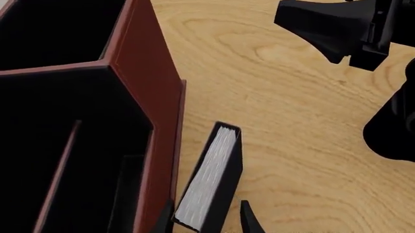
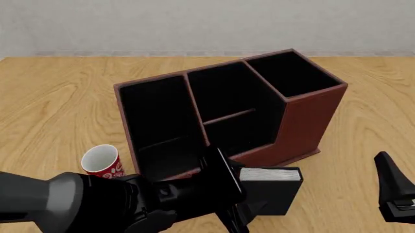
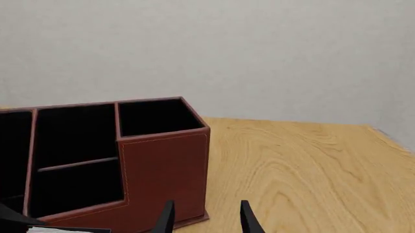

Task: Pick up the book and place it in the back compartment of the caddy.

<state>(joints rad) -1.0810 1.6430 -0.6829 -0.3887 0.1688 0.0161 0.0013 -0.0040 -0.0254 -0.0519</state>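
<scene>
The black book (image 2: pixel 272 191) stands on edge with its white page edges up, just outside the caddy's (image 2: pixel 304 121) low wall. My left gripper (image 2: pixel 228 196) is open and straddles it. In the left wrist view the book (image 1: pixel 211 179) sits between the fingertips (image 1: pixel 250 221), with a small gap on one side. The front compartment (image 2: pixel 243 133) is the middle column's half against that low wall, black inside. My right gripper (image 3: pixel 206 218) is open and empty, off to the book's right (image 2: pixel 392 194).
A red-and-white mug (image 2: pixel 102 160) stands left of the caddy's near corner, beside my left arm (image 2: pixel 77 204). The caddy's tall end section (image 2: pixel 288 73) is at the back right. The right arm (image 1: pixel 337 24) shows across the left wrist view.
</scene>
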